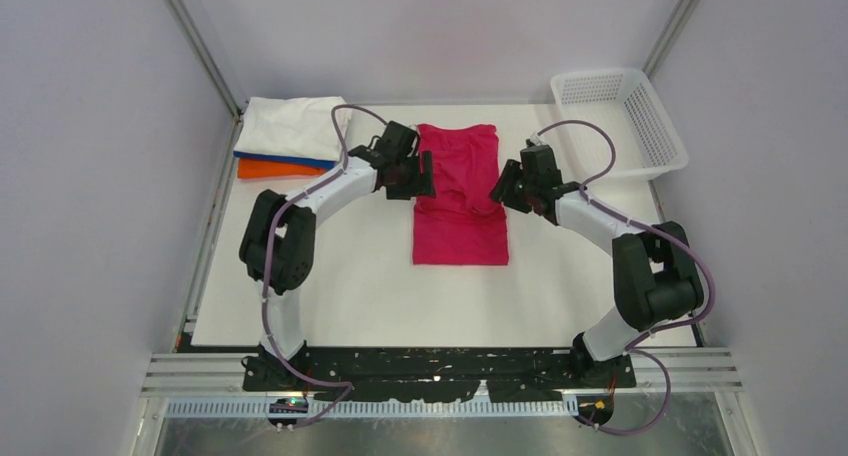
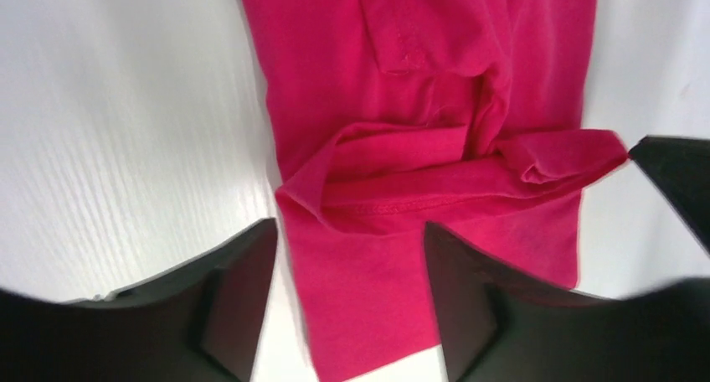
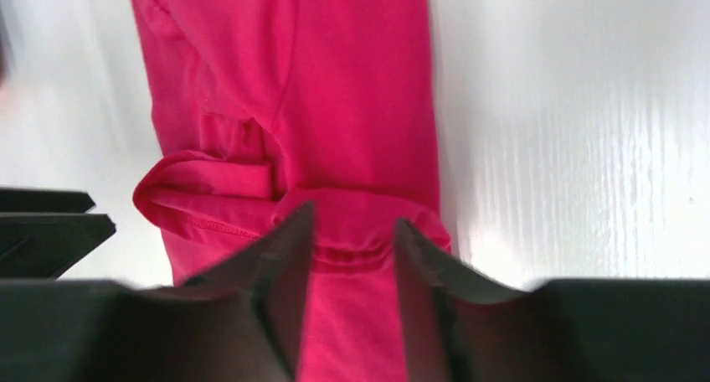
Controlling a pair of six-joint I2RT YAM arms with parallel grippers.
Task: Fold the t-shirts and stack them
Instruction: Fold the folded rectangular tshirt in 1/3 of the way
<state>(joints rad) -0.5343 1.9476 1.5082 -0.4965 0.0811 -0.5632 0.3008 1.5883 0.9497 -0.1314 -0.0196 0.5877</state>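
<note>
The magenta-red t-shirt (image 1: 460, 201) lies in the middle of the table as a long narrow strip with a bunched ridge across its middle. My left gripper (image 1: 420, 181) is at its left edge, open; in the left wrist view the gripper (image 2: 347, 256) hangs over flat cloth just short of the ridge (image 2: 393, 189). My right gripper (image 1: 503, 191) is at the right edge, open; in the right wrist view it (image 3: 352, 231) straddles the ridge (image 3: 209, 206), holding nothing. White (image 1: 290, 124), blue (image 1: 285, 160) and orange (image 1: 272, 169) shirts lie stacked at the back left.
A white mesh basket (image 1: 655, 126) stands at the back right corner. Enclosure walls close in the table on the left, back and right. Each gripper's black fingers show at the edge of the other's wrist view.
</note>
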